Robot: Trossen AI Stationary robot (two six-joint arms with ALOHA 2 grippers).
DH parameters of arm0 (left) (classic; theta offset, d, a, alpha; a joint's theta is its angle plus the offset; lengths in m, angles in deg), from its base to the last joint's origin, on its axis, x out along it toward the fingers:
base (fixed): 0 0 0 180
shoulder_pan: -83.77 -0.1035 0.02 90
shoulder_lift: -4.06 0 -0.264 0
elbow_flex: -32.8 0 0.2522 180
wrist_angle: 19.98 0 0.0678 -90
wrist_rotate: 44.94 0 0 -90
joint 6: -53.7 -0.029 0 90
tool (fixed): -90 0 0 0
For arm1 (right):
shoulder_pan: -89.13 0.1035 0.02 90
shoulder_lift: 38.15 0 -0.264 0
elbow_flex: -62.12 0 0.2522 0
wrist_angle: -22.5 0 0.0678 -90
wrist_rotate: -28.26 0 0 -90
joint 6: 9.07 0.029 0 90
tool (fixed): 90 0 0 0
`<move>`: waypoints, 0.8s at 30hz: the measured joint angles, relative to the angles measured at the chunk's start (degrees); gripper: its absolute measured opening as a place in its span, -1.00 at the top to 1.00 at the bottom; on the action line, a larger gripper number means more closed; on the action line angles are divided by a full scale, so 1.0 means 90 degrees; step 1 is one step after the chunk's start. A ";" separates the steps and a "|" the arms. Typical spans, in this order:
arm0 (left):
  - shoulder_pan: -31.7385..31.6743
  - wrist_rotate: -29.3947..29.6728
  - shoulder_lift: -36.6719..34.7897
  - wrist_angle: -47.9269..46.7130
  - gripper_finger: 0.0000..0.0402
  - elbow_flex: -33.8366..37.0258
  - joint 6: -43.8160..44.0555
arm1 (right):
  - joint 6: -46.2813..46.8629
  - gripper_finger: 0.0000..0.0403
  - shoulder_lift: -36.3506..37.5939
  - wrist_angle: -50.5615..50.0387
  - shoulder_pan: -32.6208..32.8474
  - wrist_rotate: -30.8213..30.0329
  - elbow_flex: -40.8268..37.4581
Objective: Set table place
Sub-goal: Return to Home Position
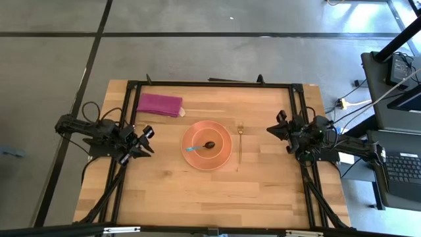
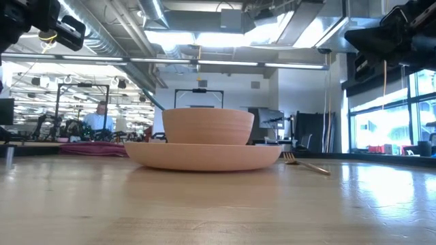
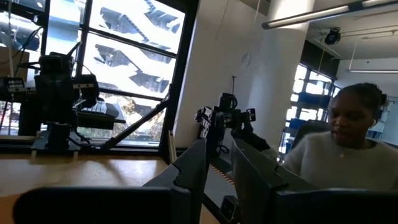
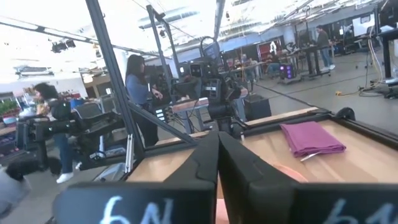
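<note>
A salmon-pink plate lies at the middle of the light-wood table. A matching bowl stands on the plate, and a spoon with a blue handle rests in the bowl. A gold fork lies flat on the table just right of the plate. A folded purple napkin lies flat at the far left. My left gripper hovers left of the plate, open and empty. My right gripper hovers right of the fork, shut and empty.
A black rail frame edges the table, and the arm bases stand at its left and right sides. A desk with a laptop stands beyond the right edge. People show in the room behind. Bare wood lies near the front edge.
</note>
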 joint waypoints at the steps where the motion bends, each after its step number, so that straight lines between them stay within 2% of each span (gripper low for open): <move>1: 0.0000 0.0000 0.0000 0.0000 0.65 0.0000 0.0000 | 0.0088 0.94 0.0000 0.0000 0.0000 -0.0001 0.0000; 24: 0.0000 0.0005 0.0000 -0.0002 0.85 0.0000 -0.0005 | 0.0107 0.94 0.0000 0.0007 0.0000 -0.0004 0.0001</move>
